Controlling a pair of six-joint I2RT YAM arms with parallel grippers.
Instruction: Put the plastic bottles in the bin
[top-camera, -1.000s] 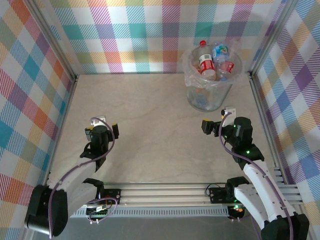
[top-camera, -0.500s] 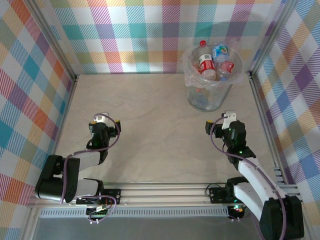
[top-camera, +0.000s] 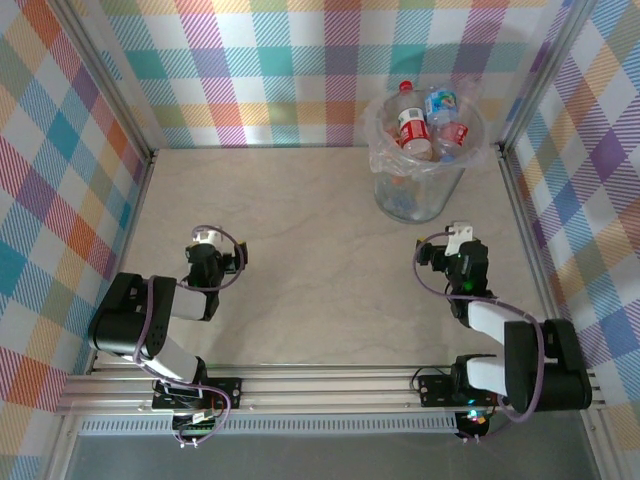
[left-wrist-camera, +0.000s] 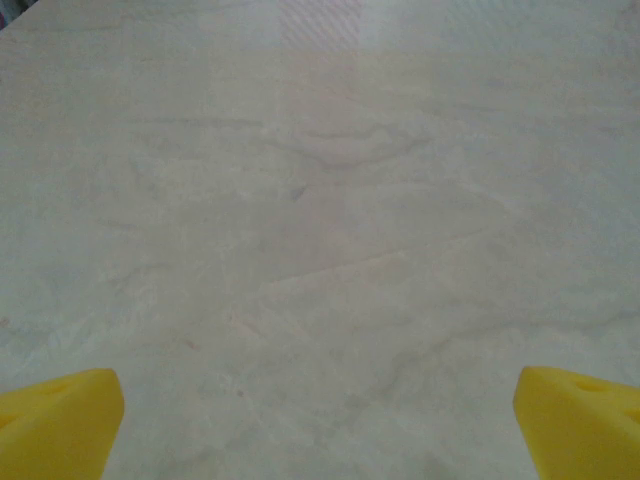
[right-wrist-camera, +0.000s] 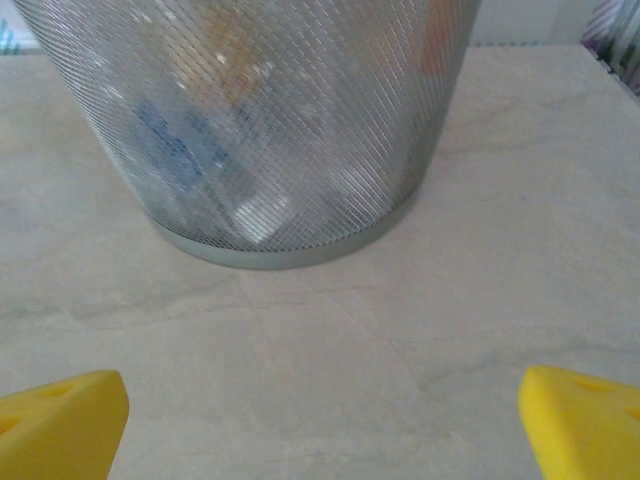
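Where the pale marbled table (top-camera: 300, 210) reaches its far right corner, the bin (top-camera: 420, 198) stands upright. The plastic bottles (top-camera: 413, 128) lie inside it, heaped up to the rim. Some carry red or blue labels, but no writing on them can be read. The right gripper (top-camera: 441, 250) is near the bin, on its near side, and faces the meshed wall. Its yellow fingers (right-wrist-camera: 60, 420) are spread fully apart and hold nothing. The left gripper (top-camera: 212, 252), well apart at the left, is also wide open and empty.
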